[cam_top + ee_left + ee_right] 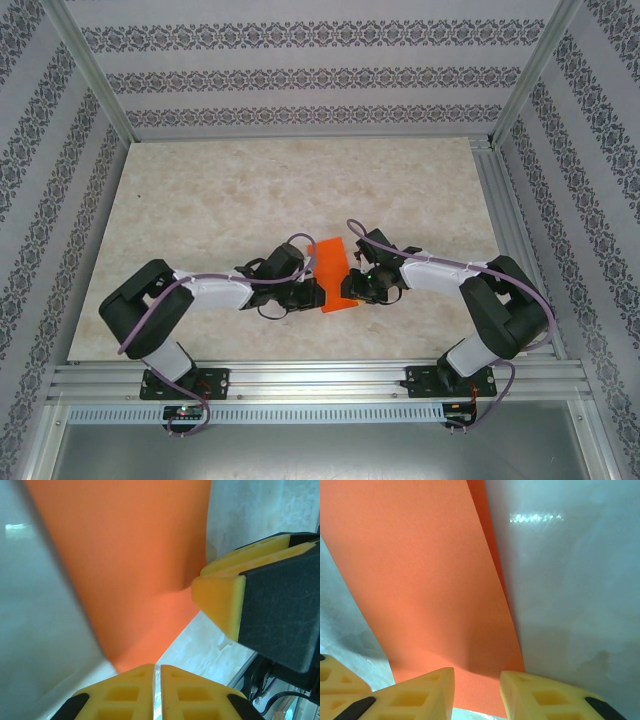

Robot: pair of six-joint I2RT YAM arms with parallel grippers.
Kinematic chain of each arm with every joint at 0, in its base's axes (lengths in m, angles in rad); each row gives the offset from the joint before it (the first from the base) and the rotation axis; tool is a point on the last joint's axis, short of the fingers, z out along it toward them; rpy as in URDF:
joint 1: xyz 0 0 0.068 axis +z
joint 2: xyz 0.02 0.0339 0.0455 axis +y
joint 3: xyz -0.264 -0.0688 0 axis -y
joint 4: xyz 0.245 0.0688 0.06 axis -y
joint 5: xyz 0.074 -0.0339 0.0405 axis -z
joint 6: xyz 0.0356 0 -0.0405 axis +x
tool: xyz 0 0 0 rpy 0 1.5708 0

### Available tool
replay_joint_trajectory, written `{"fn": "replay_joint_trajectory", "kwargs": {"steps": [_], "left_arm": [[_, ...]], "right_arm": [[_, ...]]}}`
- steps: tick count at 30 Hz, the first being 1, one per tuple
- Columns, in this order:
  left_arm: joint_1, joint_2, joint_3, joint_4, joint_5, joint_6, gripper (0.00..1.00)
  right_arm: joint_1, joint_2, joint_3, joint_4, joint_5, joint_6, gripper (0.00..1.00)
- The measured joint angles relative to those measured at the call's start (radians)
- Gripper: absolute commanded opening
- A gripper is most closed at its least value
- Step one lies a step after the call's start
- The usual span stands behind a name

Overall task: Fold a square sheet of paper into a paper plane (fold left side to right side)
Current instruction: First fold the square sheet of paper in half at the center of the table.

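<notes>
The square sheet of paper (331,262) is bright orange and lies folded into a narrow upright strip on the table between the two arms. My left gripper (313,296) sits at the strip's lower left. In the left wrist view its yellow fingers (125,692) stand almost together, a thin slit of table between them, and the paper (130,570) has its lower corner right at their tips. My right gripper (352,285) is at the strip's lower right. In the right wrist view its jaws (477,677) stand apart over the paper (430,580), which lies flat beneath them.
The marble-look table (220,190) runs back to patterned walls. An aluminium rail (320,380) crosses the near edge by the arm bases. One right finger (220,600) rests at the paper's edge in the left wrist view.
</notes>
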Motion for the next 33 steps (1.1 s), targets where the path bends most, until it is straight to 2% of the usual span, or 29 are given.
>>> {"fn": "replay_joint_trajectory", "kwargs": {"steps": [6, 21, 33], "left_arm": [[-0.023, 0.085, 0.017, 0.037, 0.012, -0.014, 0.12], [-0.027, 0.083, 0.027, -0.015, 0.014, -0.002, 0.11], [-0.009, 0.008, 0.032, -0.187, -0.011, 0.061, 0.11]], "right_arm": [[0.0, 0.0, 0.0, 0.0, 0.0, 0.0, 0.33], [0.0, 0.0, 0.002, -0.003, 0.001, -0.008, 0.33], [0.0, 0.001, 0.002, -0.005, 0.001, -0.018, 0.34]]}}
